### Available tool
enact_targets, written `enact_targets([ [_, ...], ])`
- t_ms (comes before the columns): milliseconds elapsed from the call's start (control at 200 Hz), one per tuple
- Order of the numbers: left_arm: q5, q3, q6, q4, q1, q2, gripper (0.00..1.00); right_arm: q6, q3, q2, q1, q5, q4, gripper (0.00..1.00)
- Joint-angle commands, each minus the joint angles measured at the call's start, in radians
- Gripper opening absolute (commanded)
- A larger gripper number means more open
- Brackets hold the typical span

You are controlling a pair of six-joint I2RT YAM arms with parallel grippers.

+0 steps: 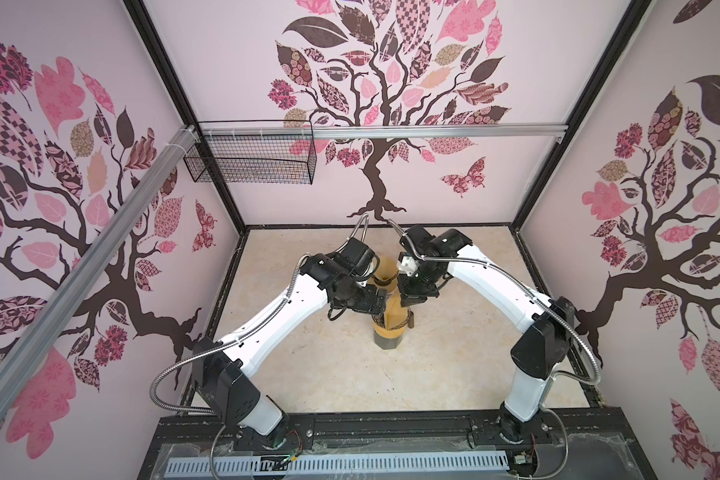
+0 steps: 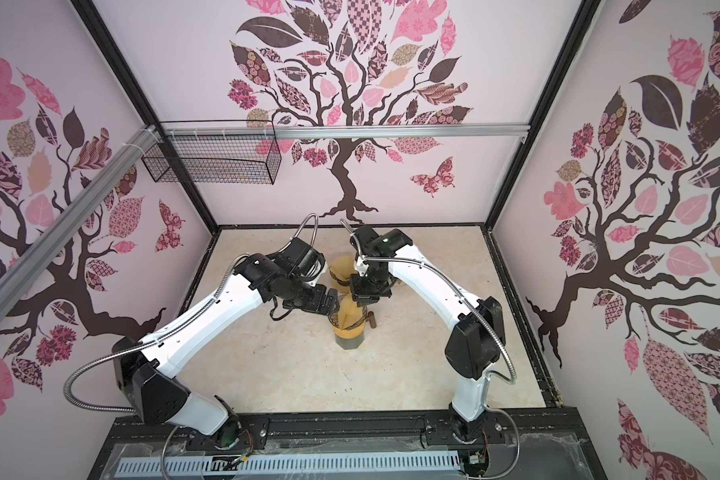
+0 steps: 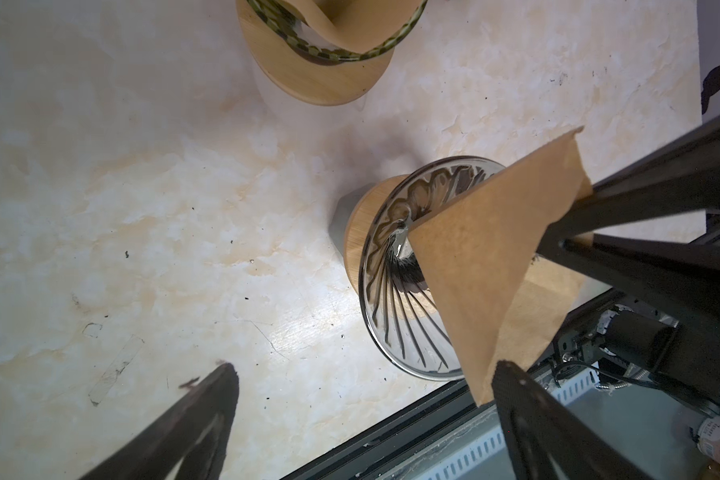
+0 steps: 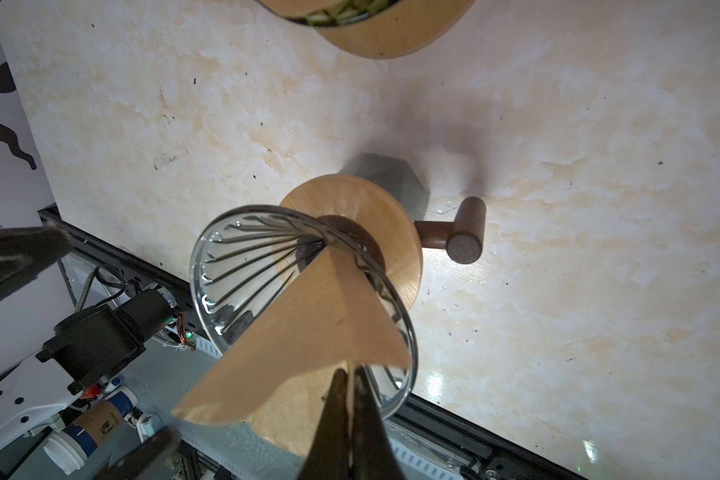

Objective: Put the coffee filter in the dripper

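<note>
Right wrist view: the right tool is closed on the wide edge of the coffee filter, with the brown paper pinched between its two black fingers. The filter is partly opened into a cone. Its point dips into the glass cone of the dripper toward the central hole, and its wide edge stands out above the rim. I cannot tell whether the point touches the glass. The dripper sits on a round wooden collar with a dark handle sticking out sideways, all on a grey faceted base.

The left wrist view shows the left tool spread wide open and gripping nothing. One of its fingers is just beside a free corner of the filter; contact is unclear.

In both top views the dripper stands mid-bench, slightly below the centre of the frame, with the two tools meeting over it. Just above it in the frame is a second wooden stand loaded with brown paper. A wire basket hangs on the back wall at the upper left.
</note>
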Motion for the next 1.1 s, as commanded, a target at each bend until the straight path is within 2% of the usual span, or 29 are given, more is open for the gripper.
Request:
enact_targets([
  [0,0.017,0.058,-0.004,0.017,-0.003,0.005,0.98,-0.013,0.028,0.027,0.009,0.007,-0.016,0.05],
  [340,-0.02,0.062,-0.009,0.014,-0.003,0.061,0.98,-0.014,0.025,0.025,0.009,0.005,-0.011,0.05],
  [540,-0.071,0.056,-0.021,-0.016,-0.002,0.088,0.98,-0.02,0.028,0.018,0.008,0.018,-0.013,0.1],
  [735,-0.065,0.037,-0.024,-0.007,-0.003,0.074,0.98,-0.025,0.041,-0.003,0.009,0.032,-0.008,0.16],
  [1095,-0.049,0.04,-0.018,-0.008,-0.002,0.08,0.98,-0.039,0.086,-0.039,0.009,0.057,-0.015,0.37],
])
